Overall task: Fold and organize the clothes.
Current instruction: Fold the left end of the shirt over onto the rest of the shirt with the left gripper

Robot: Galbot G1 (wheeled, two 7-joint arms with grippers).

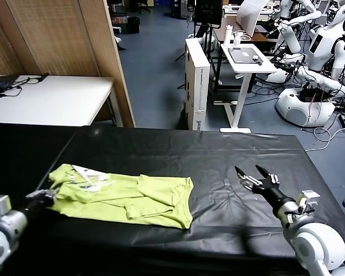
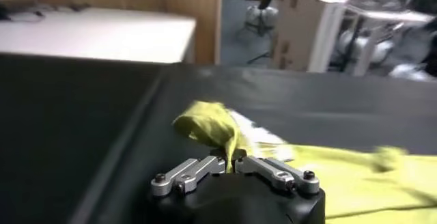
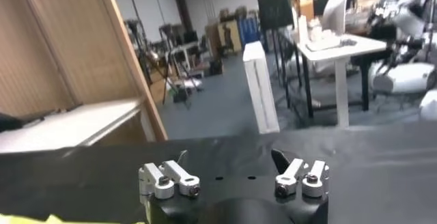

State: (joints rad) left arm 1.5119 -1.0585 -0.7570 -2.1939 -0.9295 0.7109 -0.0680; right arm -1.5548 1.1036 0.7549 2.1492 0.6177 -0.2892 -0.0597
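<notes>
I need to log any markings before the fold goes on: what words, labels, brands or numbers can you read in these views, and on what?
No text can be read.
White box on the floor beyond the table: dark print low on its side, too small to read.
T-shirt, pinched at its edge by the left gripper: white patch near that end, nothing legible.

T-shirt (image 1: pixel 126 198) lies on surface (image 1: pixel 218 152), left of centre. Left end effector (image 1: pixel 46 198) at shirt's left edge, closed on fabric. Right end effector (image 1: pixel 254 176) above surface, well right of shirt, fingers apart.
</notes>
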